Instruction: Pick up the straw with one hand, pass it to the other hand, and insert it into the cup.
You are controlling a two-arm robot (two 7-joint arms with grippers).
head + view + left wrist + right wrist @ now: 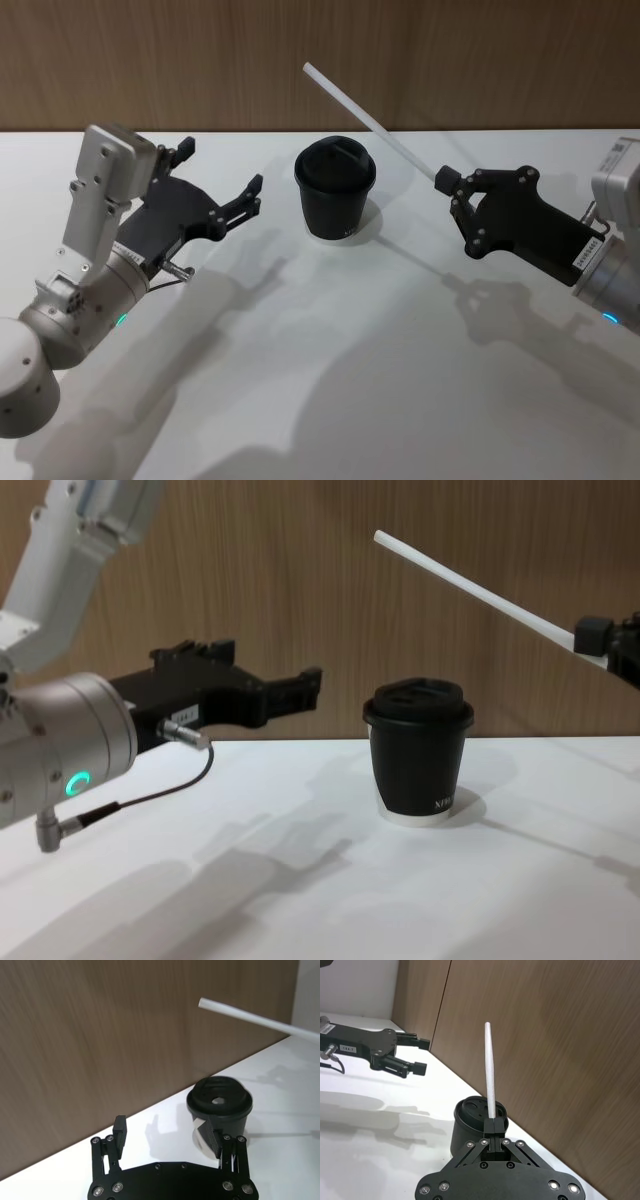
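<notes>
The white straw [372, 121] slants up and to the left above the black lidded cup [335, 190], which stands upright in the middle of the table. My right gripper [445, 181] is shut on the straw's lower end, to the right of the cup. In the right wrist view the straw [490, 1070] rises from the closed fingertips [492, 1123], with the cup [467, 1132] just behind. My left gripper [222, 168] hovers open and empty to the left of the cup. The left wrist view has the cup [220, 1110] beyond the spread fingers [119, 1131] and the straw's free tip [240, 1014] above it.
The white table [330, 380] lies under both arms and carries their shadows. A wood-panelled wall [320, 50] runs close behind the cup. A thin dark cable [150, 795] loops from the left wrist over the table.
</notes>
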